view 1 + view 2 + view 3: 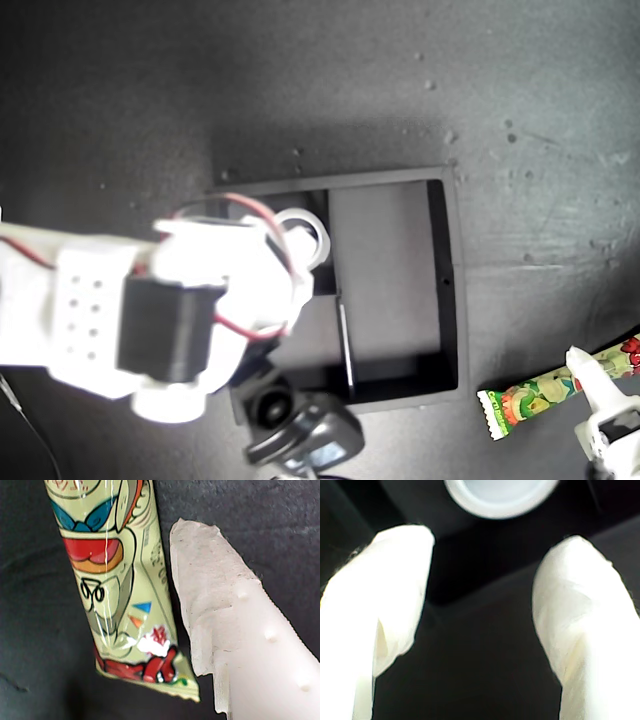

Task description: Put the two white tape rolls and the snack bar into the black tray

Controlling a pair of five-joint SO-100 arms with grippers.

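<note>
Snack-bar step in hand, with one white tape roll [318,240] lying in a small compartment of the black tray [450,290], towards the exterior view's upper left of the tray. Second tape roll not to be found in any view, possibly hidden under the arm.

Above that compartment, my second gripper [490,542], jaws spread wide and holding nothing, the roll lying loose just beyond the fingertips [405,545] in the second wrist view. Judged from this, a roll released rather than about to be lifted.

At the exterior view's lower right, well apart from the tray, the snack bar [530,395] flat on the dark table [560,150], not yet lifted. Right by it, my first gripper [598,400], one white finger [215,580] just beside the wrapper's long edge in the first wrist view. Opposite finger out of frame, so impossible to tell how wide those jaws stand, or whether the wrapper is touched.

Next move, as a judgement: straddle the bar across its narrow width, close firmly on the slippery wrapper, lift, carry towards the exterior view's left, and lower lengthwise into the tall compartment, keeping clear of the other arm.
</note>
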